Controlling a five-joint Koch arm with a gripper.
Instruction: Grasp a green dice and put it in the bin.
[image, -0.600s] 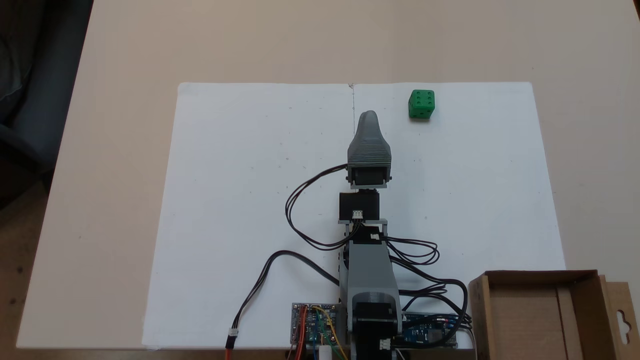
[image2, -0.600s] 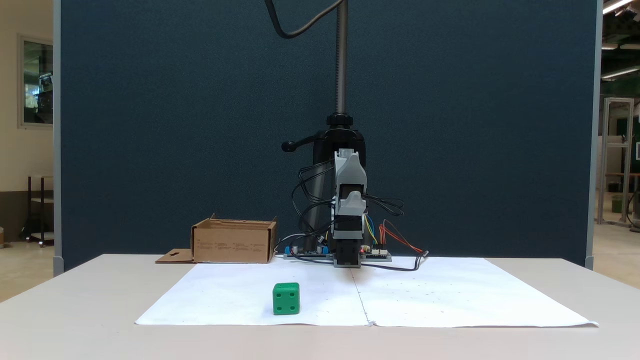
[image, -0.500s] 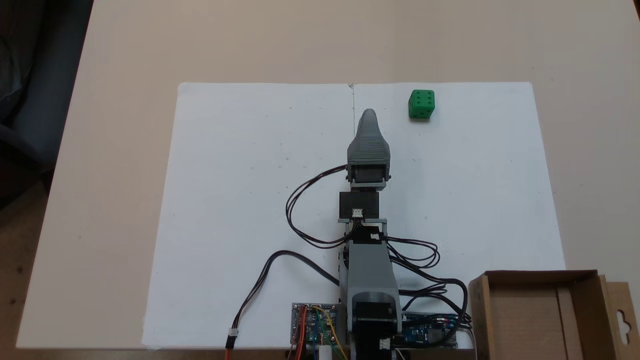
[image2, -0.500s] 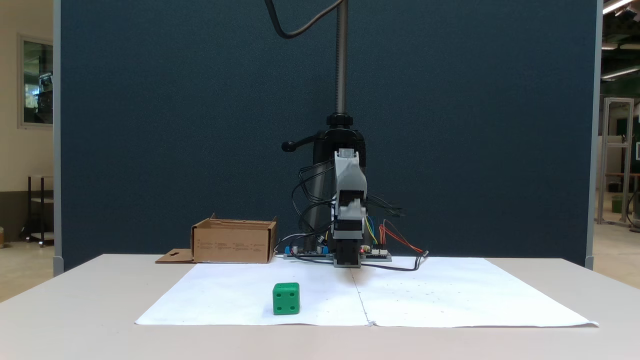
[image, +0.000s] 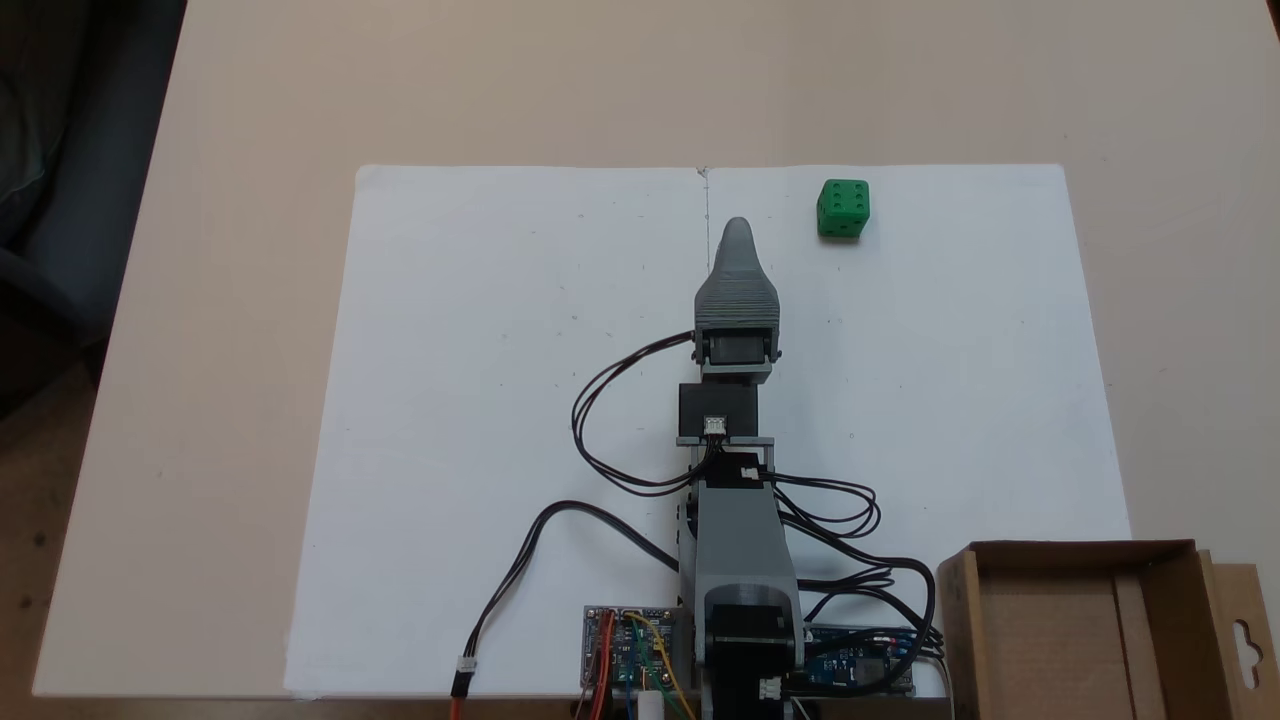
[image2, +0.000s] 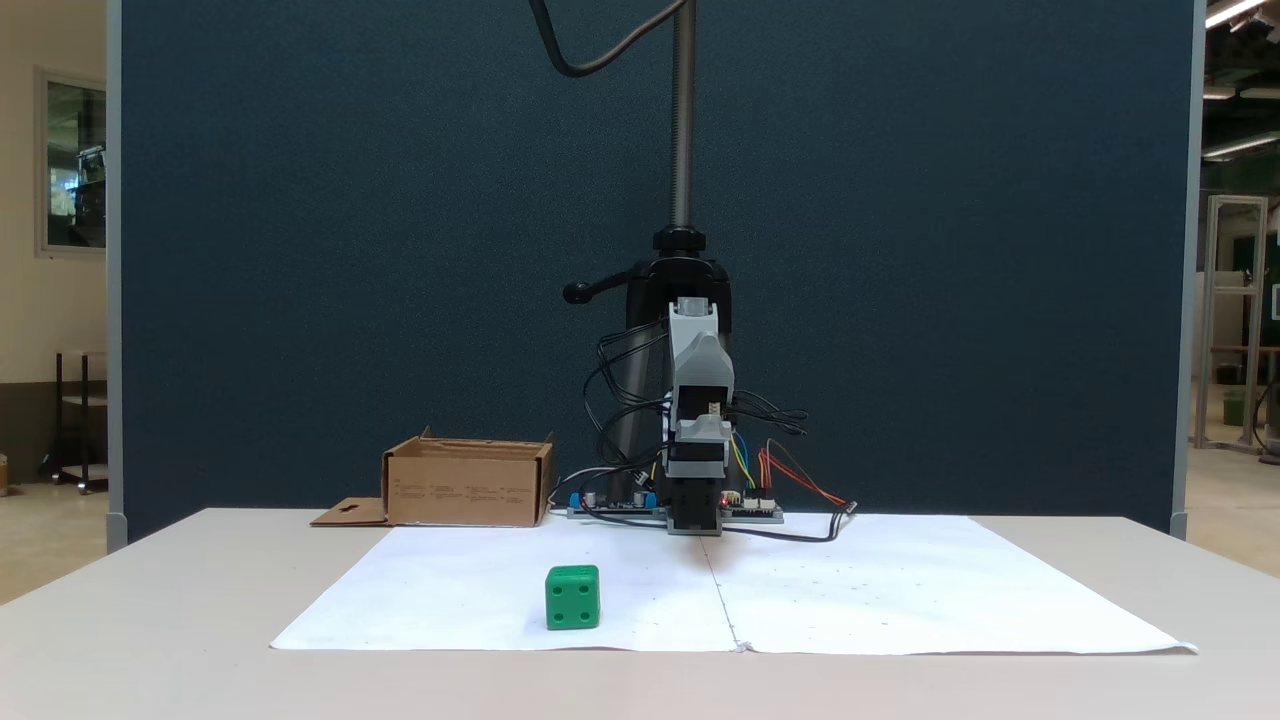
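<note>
Sitting on the white paper sheet (image: 500, 400), the green dice (image: 843, 208) lies near the sheet's far edge in a fixed view from above, to the right of the centre crease, with its six-pip face up. In a fixed view from the front the dice (image2: 573, 597) shows a four-pip face and stands close to the sheet's (image2: 900, 600) near edge, left of the crease.

The arm (image: 738, 540) stretches from its base along the crease toward the far edge. Its tool (image: 737, 232) ends in two grey tips above the paper, left of the dice and well apart from it. From the front, the tool (image2: 698, 434) hangs raised above the table (image2: 150, 620), touching nothing. Two tips show from the front, one above the other with a gap between them, so the tool is partly open.

The bin (image: 1080, 630) stands just right of the arm's base in the view from above, open side up, with its hanger-hole flap (image: 1240, 640) lying flat. From the front the bin (image2: 467, 487) sits left of the base, well apart from the dice.
</note>
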